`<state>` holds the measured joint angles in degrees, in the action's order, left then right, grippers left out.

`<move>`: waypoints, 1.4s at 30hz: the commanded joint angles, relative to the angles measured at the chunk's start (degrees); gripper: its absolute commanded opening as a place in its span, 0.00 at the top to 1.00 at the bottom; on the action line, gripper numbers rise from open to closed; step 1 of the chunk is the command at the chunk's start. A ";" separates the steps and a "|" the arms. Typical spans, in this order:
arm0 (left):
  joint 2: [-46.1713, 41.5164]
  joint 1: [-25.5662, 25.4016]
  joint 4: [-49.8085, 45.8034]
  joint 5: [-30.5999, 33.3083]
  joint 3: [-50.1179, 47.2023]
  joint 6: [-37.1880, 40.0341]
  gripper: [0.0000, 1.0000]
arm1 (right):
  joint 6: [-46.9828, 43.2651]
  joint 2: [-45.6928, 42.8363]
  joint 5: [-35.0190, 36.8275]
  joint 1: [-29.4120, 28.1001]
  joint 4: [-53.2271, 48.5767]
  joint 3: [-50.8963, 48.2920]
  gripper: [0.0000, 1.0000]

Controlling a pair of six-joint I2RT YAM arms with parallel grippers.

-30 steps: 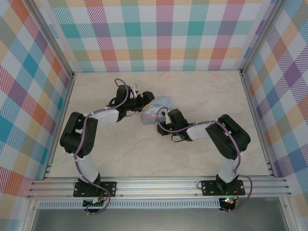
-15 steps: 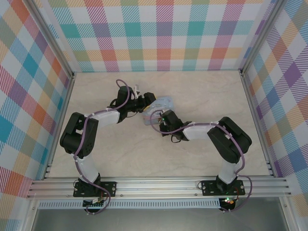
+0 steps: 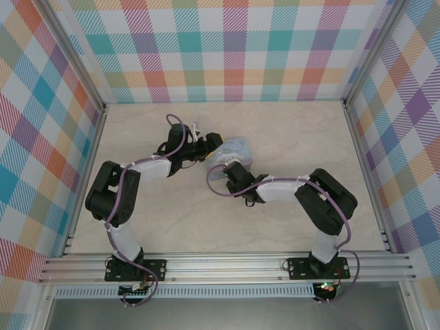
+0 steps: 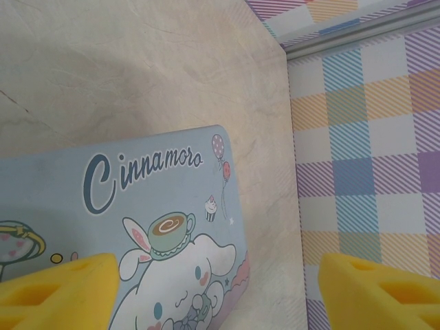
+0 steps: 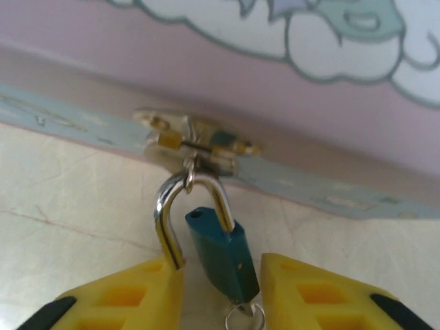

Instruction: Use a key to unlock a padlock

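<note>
- In the right wrist view the tiny teal-blue padlock [image 5: 221, 249] hangs by its thin silvery shackle [image 5: 165, 199] from the small metal hasp [image 5: 196, 141]. The hasp sits on the side of the pale blue rectangular cartoon-printed tin [image 4: 158, 206], which lies on the cream marbled table [image 4: 137, 69].
- One shackle leg is out of the body and an empty hole shows at the body's top, so the lock is judged to be sprung already. What is left would be to confirm this and, if wanted, to unhook it.
- The right gripper [image 5: 221, 264] is set with narrow jaws on either side of the padlock body, and the free shackle leg lies against one yellow finger. Whether the body is actually pinched cannot be told.
- The key itself cannot be made out. A small silvery ring [image 5: 242, 317] is seen at the keyhole end, between the fingers, so the key is judged to be seated there.
- The left gripper [image 4: 216, 269] is spread wide and grips nothing, with one finger over the lid and the other beyond its edge.
- Any pull should be kept gentle and led along the shackle's curve, so that the hasp is not strained and the tin is not dragged. The tin would best be steadied by the left arm.
</note>
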<state>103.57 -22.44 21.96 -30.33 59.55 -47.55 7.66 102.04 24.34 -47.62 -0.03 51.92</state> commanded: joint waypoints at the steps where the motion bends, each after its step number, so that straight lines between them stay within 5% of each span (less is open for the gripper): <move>1: -2.98 -0.06 -3.25 1.29 0.76 0.77 0.23 | -1.43 -4.66 -6.87 -0.18 0.91 -2.72 0.54; 6: -5.19 0.06 -5.90 0.77 2.77 2.11 0.23 | -0.07 -13.90 -15.84 2.50 3.08 -9.16 0.39; 15: -6.44 0.05 -8.77 -0.02 5.49 3.13 0.22 | 5.22 -18.87 -36.27 14.20 12.08 -15.16 0.37; 33: -1.94 0.02 -7.19 -2.04 7.06 1.95 0.23 | 9.38 -3.37 -35.78 16.24 23.90 -10.94 0.56; 42: 1.95 0.58 -13.21 0.37 13.84 7.85 0.21 | 10.16 -0.31 -37.35 16.24 25.04 -10.17 0.66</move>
<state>104.64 -22.35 12.05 -30.76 70.04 -43.64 17.15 100.64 -11.70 -31.77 22.57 40.64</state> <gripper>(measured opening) 0.790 0.343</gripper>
